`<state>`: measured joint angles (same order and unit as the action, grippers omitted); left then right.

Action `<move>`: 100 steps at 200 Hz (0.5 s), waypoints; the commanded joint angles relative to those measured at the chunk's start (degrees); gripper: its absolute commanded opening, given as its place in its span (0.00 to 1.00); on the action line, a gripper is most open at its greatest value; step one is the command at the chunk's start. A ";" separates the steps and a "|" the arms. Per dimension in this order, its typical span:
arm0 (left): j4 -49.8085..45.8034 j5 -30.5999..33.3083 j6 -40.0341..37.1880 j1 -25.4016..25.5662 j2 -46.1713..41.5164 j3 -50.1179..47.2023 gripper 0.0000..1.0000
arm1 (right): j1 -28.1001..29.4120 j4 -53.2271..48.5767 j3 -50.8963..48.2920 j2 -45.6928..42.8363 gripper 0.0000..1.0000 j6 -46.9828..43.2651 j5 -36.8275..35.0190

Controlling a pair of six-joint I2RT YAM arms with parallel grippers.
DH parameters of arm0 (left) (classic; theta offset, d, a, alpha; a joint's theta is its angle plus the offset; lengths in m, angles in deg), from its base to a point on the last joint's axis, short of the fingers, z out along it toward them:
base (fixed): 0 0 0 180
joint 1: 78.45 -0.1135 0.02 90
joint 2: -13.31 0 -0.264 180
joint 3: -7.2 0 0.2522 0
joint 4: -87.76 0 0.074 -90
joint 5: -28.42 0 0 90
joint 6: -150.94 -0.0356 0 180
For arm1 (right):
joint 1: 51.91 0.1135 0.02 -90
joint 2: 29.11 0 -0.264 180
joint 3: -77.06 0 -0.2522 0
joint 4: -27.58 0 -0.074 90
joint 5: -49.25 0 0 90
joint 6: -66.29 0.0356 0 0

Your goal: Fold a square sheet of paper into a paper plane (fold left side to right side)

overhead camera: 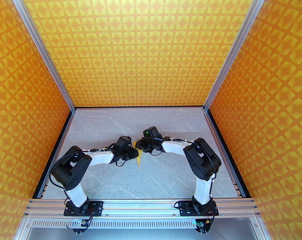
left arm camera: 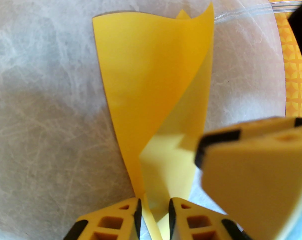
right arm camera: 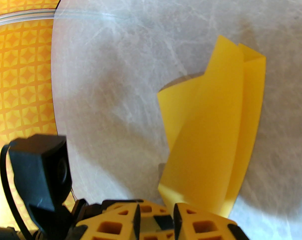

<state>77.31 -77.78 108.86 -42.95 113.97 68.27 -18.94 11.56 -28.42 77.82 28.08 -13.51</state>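
My left gripper [left arm camera: 154, 205] stands narrowly parted, with the pointed end of the paper plane [left arm camera: 146, 79] between its pads; I cannot tell if it pinches. My right gripper [right arm camera: 156, 209], slightly apart, meets the paper's edge, grip unclear. Beyond lies the marbled table [left arm camera: 41, 84].

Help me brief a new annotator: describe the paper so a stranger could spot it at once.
On the grey marble table, find where the left gripper and right gripper nearly meet. Between them stands the folded paper: a bright-yellow sliver tapering toward the near edge, unpatterned unlike the orange star-print walls.
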 commanded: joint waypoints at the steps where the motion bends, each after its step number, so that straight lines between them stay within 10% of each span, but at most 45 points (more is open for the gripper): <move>1: 0.55 0.65 -0.46 -0.35 1.60 0.07 0.27 | -0.41 1.69 -2.87 -4.13 0.29 -1.24 0.12; 100: 0.71 -0.14 -0.55 -0.35 2.24 0.84 0.26 | -0.39 11.08 -15.82 -10.69 0.20 2.53 1.95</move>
<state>77.68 -77.83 108.86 -42.95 114.78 68.27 -19.07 16.22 -41.23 69.45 28.38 -13.40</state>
